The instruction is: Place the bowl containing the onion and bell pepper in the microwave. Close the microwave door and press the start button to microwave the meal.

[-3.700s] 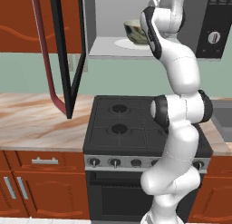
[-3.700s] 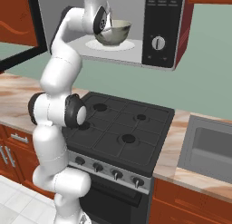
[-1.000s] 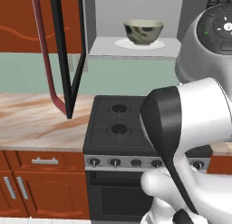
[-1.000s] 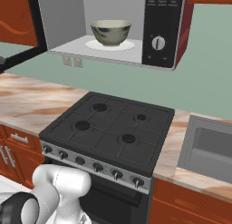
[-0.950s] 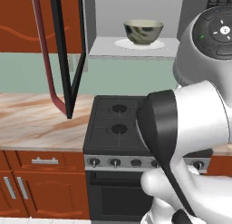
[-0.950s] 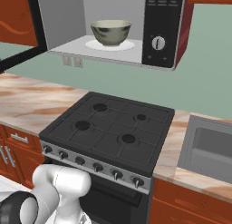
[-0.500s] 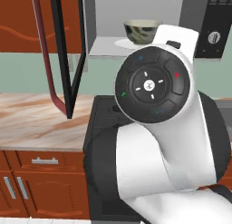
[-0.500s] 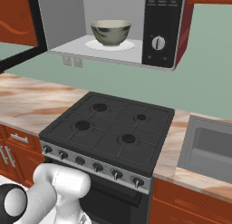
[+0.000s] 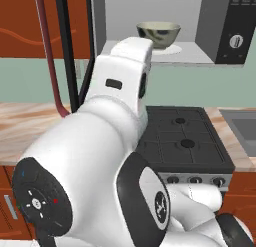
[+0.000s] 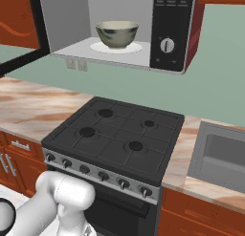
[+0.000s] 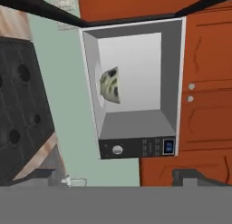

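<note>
Right base view puts the bowl (image 10: 117,34) on the pale turntable plate (image 10: 98,47) in the middle of the microwave (image 10: 115,27) floor, upright and well inside the cavity — set there, I judge, so the door can swing past its rim. Its contents sit below the rim and cannot be made out. The microwave door (image 9: 65,51) hangs wide open at the left edge of the cavity in the left base view, its dark frame edge-on to the camera, so closing it looks like the step now in hand.

The control panel with its round white knob (image 10: 166,45) runs down the right side of the microwave, above the stove (image 10: 115,134) that fills the tabletop's middle.

The arm is folded low and back, close against the left base camera, its white links and dark joint looming large. The hand view looks from a distance at the open cavity, rolled sideways, so the bowl (image 11: 111,85) appears tipped on its side. The end effector is released, jaws spread wide, grasping nothing.
</note>
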Tool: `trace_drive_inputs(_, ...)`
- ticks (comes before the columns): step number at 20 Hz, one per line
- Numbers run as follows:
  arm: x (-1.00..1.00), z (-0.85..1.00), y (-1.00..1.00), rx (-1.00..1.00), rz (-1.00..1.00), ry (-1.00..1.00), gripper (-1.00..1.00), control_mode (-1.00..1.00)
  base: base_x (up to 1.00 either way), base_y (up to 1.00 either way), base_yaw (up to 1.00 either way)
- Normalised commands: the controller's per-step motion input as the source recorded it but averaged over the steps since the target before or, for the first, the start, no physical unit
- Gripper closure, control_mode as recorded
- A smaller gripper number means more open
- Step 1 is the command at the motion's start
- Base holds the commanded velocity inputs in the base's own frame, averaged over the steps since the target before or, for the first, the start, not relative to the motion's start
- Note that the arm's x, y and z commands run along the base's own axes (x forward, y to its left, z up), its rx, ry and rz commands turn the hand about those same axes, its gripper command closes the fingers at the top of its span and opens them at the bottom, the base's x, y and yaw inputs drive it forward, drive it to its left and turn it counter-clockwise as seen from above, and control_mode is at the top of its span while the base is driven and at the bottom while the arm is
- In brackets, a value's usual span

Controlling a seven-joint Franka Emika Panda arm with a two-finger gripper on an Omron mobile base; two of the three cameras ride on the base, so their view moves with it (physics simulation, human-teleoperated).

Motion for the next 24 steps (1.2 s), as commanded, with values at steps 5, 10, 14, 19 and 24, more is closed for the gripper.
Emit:
trace_drive_inputs(5, -0.15, -0.08, 0.66, -0.15, 0.00, -0.35, -1.00, -1.00, 0.00, 0.00, 0.00)
trace_drive_inputs(10, -0.25, -0.36, 0.66, -0.13, 0.00, -0.37, -1.00, -1.00, 0.00, 0.00, 0.00)
trace_drive_inputs(14, -0.07, -0.48, 0.59, -0.08, 0.00, -0.24, -1.00, -1.00, 0.00, 0.00, 0.00)
trace_drive_inputs(19, 0.16, -0.21, 0.46, -0.01, -0.01, -0.09, -1.00, -1.00, 0.00, 0.00, 0.00)
trace_drive_inputs(24, 0.29, -0.01, 0.43, 0.00, -0.05, -0.04, -1.00, -1.00, 0.00, 0.00, 0.00)
